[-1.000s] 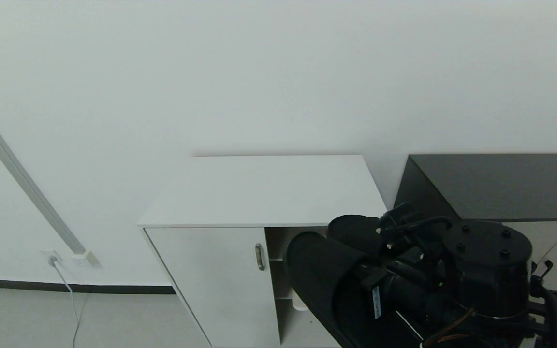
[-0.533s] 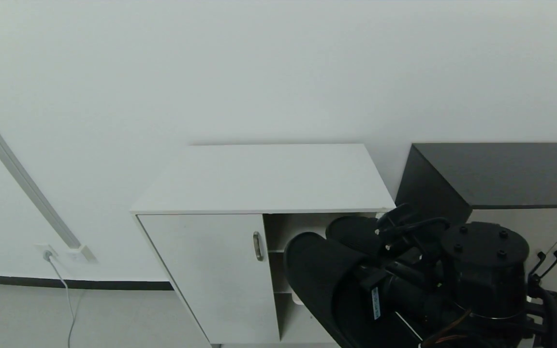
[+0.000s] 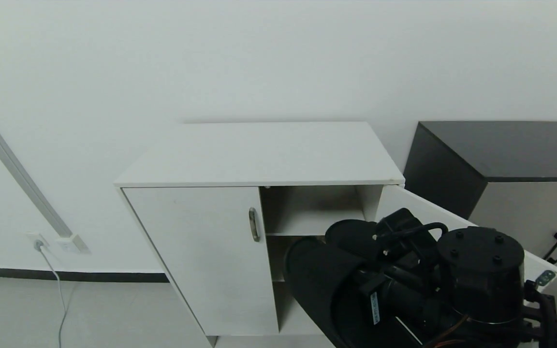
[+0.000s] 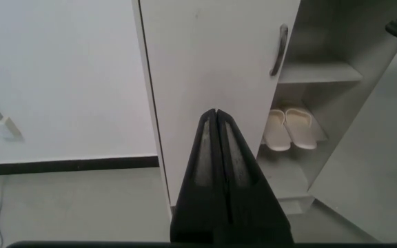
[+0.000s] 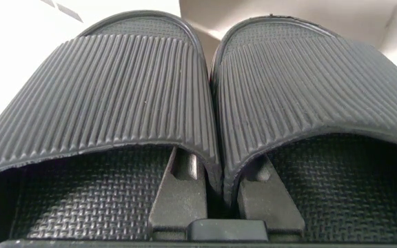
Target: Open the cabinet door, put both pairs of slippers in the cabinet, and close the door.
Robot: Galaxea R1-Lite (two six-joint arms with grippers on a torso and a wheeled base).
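Head view: your black slippers (image 3: 322, 270) hang before the cabinet (image 3: 259, 154), door (image 3: 452, 220) wide; aim for the bare upper shelf (image 3: 307, 224).
Left wrist view: left gripper (image 4: 216, 117) closed on nothing; white slippers (image 4: 291, 129) occupy the lower shelf (image 4: 284, 169).
Right wrist view: right gripper (image 5: 220, 186) pinches both slippers' walls; move gently.

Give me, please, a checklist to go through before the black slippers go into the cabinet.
1. The right door is open: ok.
2. The black slippers are held by the right gripper: ok.
3. The upper shelf is free: ok.
4. The white slippers are inside: ok.
5. The left gripper is shut, in front of the closed left door, away from the opening: ok.
6. Room between slippers and door edge: cannot tell.
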